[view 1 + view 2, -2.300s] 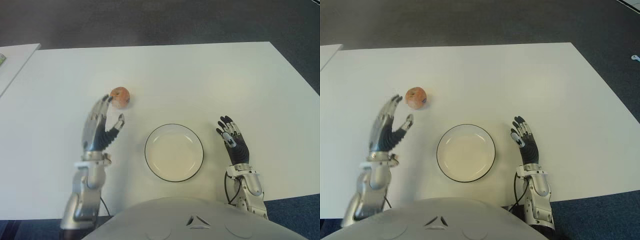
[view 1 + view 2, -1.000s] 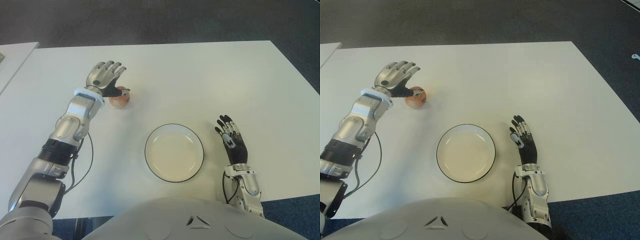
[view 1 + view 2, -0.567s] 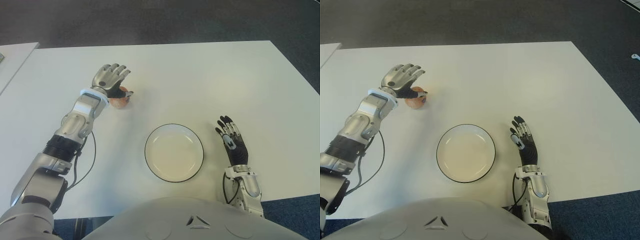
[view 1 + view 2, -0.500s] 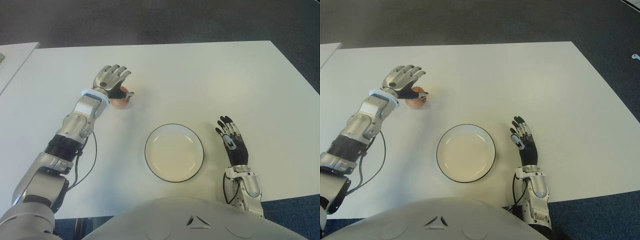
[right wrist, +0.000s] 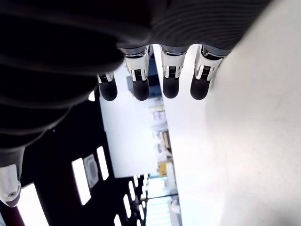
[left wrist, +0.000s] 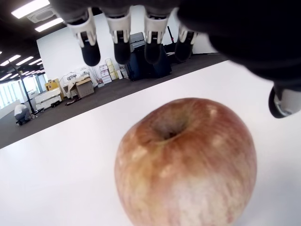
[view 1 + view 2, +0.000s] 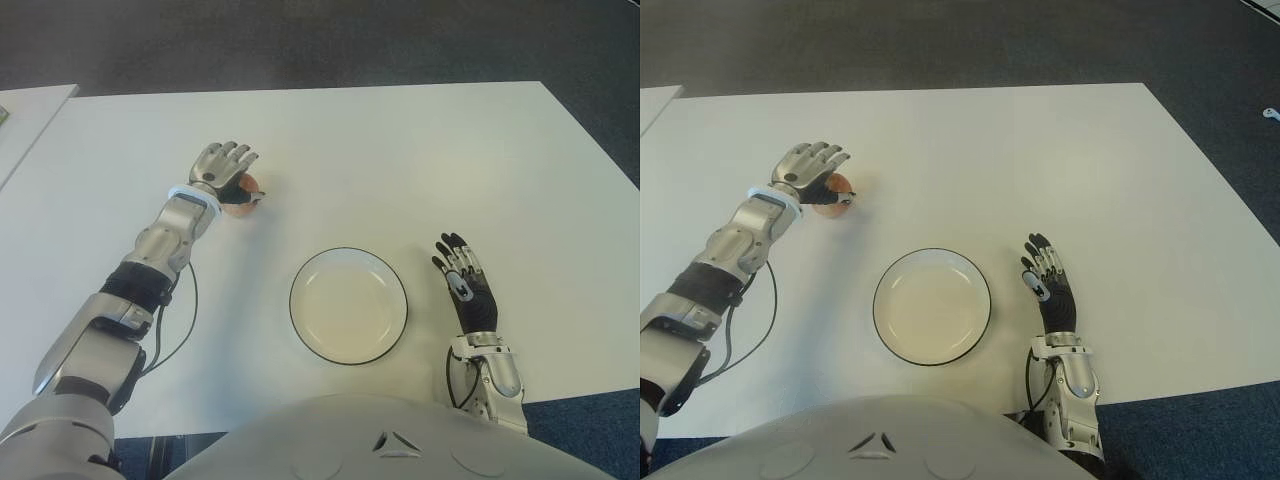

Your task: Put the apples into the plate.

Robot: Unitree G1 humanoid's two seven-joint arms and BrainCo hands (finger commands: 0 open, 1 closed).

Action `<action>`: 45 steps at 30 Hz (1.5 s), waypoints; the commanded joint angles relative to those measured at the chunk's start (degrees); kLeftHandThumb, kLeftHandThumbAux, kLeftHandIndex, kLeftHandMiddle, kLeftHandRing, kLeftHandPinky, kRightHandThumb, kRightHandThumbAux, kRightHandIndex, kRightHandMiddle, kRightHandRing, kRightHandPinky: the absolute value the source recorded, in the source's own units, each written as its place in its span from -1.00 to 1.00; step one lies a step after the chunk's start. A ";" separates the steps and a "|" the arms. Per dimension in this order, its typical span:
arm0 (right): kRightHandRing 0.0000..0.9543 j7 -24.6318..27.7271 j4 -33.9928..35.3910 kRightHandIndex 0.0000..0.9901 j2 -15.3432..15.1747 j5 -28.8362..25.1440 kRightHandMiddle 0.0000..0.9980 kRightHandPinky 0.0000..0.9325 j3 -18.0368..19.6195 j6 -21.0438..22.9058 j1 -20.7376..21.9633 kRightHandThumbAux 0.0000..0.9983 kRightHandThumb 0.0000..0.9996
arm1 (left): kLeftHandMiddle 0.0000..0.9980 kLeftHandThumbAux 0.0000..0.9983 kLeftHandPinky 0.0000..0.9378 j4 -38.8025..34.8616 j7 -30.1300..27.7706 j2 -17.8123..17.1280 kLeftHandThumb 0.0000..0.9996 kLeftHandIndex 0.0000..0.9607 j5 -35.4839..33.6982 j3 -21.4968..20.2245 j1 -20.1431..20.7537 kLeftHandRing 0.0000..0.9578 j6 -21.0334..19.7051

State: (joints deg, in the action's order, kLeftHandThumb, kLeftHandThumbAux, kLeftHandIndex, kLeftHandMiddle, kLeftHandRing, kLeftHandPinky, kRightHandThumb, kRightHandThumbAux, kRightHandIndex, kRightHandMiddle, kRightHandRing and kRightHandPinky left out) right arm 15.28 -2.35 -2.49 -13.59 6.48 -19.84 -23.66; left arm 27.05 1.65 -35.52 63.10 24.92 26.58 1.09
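White table top (image 7: 400, 150) is seen with the red-yellow round apple (image 6: 186, 162) under the spread left hand (image 7: 222, 165), not yet grasped; closing is needed next, then carrying to the empty white black-rimmed plate (image 7: 300, 325), while the open right hand (image 7: 465, 290) is shown right of it.

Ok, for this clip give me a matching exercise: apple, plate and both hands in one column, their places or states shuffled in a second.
1 apple
2 plate
3 left hand
4 right hand

a empty, at the table's near middle
b fingers spread, poised over the fruit
c open, beside the plate's right
d on the table under a hand

Pairs: 1-d, 2-a, 3-b, 4-c
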 commanded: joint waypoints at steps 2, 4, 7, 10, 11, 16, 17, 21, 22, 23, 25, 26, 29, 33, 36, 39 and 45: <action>-0.98 -0.57 -2.14 -0.89 -0.10 0.54 -0.90 -0.99 0.37 1.31 -0.92 0.01 -0.74 | -1.00 -0.50 -1.00 4.52 2.26 0.29 -0.38 -1.00 -0.20 2.14 1.29 -1.00 0.98; -0.98 -0.45 -2.33 -0.89 -0.14 0.43 -0.89 -0.98 0.45 1.17 -0.82 0.00 -0.75 | -1.00 -0.51 -1.00 5.80 2.77 0.58 -0.39 -1.00 -0.53 2.53 1.73 -1.00 1.10; -0.97 -0.35 -2.56 -0.88 -0.21 0.30 -0.88 -0.98 0.56 1.05 -0.68 0.00 -0.75 | -1.00 -0.51 -1.00 7.30 3.40 0.89 -0.40 -1.00 -0.76 3.00 2.26 -1.00 1.30; -0.97 -0.31 -2.77 -0.88 -0.23 0.12 -0.88 -0.99 0.72 0.94 -0.53 0.00 -0.75 | -1.00 -0.51 -1.00 8.53 3.73 1.15 -0.41 -1.00 -0.95 3.53 2.53 -1.00 1.14; -0.97 -0.30 -2.82 -0.88 -0.24 0.07 -0.89 -1.00 0.77 0.93 -0.49 0.00 -0.76 | -1.00 -0.52 -1.00 8.85 3.87 1.21 -0.41 -1.00 -1.05 3.72 2.62 -1.00 1.05; -0.99 -0.78 -3.08 -0.89 -0.42 0.81 -0.90 -1.00 0.93 0.71 -0.39 -0.01 -0.78 | -1.00 -0.53 -1.00 10.76 3.92 1.00 -0.42 -1.00 -1.75 4.43 2.85 -1.00 1.34; -0.99 -0.87 -3.13 -0.89 -0.45 0.93 -0.90 -1.00 0.97 0.68 -0.37 -0.01 -0.79 | -1.00 -0.54 -1.00 11.14 3.86 0.98 -0.42 -1.00 -1.82 4.58 2.97 -1.00 1.37; -1.00 -1.02 -3.20 -0.89 -0.48 0.79 -0.90 -1.00 1.17 0.97 -0.35 -0.01 -0.80 | -1.00 -0.53 -1.00 12.00 4.22 0.80 -0.42 -1.00 -1.78 4.90 3.11 -1.00 0.99; -1.00 -0.99 -3.23 -0.89 -0.48 0.68 -0.90 -0.99 1.23 0.99 -0.37 0.00 -0.79 | -1.00 -0.53 -1.00 12.18 4.23 0.72 -0.43 -1.00 -1.81 4.96 3.13 -1.00 0.98; -0.99 -0.95 -3.25 -0.89 -0.49 0.62 -0.90 -0.99 1.27 0.99 -0.38 0.00 -0.79 | -1.00 -0.52 -1.00 12.32 4.24 0.68 -0.43 -1.00 -1.85 5.03 3.16 -1.00 0.98; -0.99 -0.89 -3.28 -0.88 -0.48 0.51 -0.90 -0.98 1.36 0.99 -0.37 0.00 -0.78 | -1.00 -0.52 -1.00 12.75 4.25 0.57 -0.44 -1.00 -1.94 5.19 3.30 -1.00 1.01; -0.99 -0.83 -3.24 -0.88 -0.47 0.34 -0.90 -0.98 1.42 1.03 -0.41 0.00 -0.78 | -1.00 -0.52 -1.00 13.38 4.33 0.47 -0.44 -1.00 -1.92 5.35 3.47 -1.00 1.06; -0.98 -0.38 -2.84 -0.88 -0.50 -0.60 -0.89 -0.95 1.56 1.60 -0.62 0.00 -0.75 | -1.00 -0.52 -1.00 16.06 4.43 0.21 -0.44 -1.00 -1.45 6.37 4.27 -1.00 0.84; -0.96 0.08 -2.56 -0.86 -0.73 -1.34 -0.88 -0.94 1.73 2.04 -0.71 -0.01 -0.71 | -1.00 -0.52 -1.00 17.76 4.59 0.24 -0.45 -1.00 -1.08 7.51 4.97 -1.00 0.50; -0.95 0.26 -2.33 -0.86 -0.88 -1.66 -0.87 -0.97 1.90 2.28 -0.73 -0.01 -0.70 | -1.00 -0.51 -1.00 18.05 4.54 0.23 -0.45 -1.00 -1.17 7.99 5.19 -1.00 0.26; -0.96 0.14 -1.98 -0.86 -1.03 -2.15 -0.87 -0.98 2.31 2.55 -0.63 -0.02 -0.69 | -1.00 -0.50 -1.00 18.83 4.45 0.16 -0.45 -1.00 -1.66 8.27 5.00 -1.00 -0.04; -0.95 0.55 -1.20 -0.86 -1.66 -2.83 -0.87 -0.91 3.05 3.54 -0.57 -0.02 -0.65 | -1.00 -0.49 -1.00 25.59 6.74 1.55 -0.43 -1.00 -2.26 9.42 5.95 -1.00 0.00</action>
State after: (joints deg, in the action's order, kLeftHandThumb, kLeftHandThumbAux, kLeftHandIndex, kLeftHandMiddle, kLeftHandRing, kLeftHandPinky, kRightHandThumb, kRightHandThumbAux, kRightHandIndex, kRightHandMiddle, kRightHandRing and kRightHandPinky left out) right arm 15.80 -2.70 -3.66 -15.60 8.90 -18.83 -22.96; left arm 48.24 9.23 -34.78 60.81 32.79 33.48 1.46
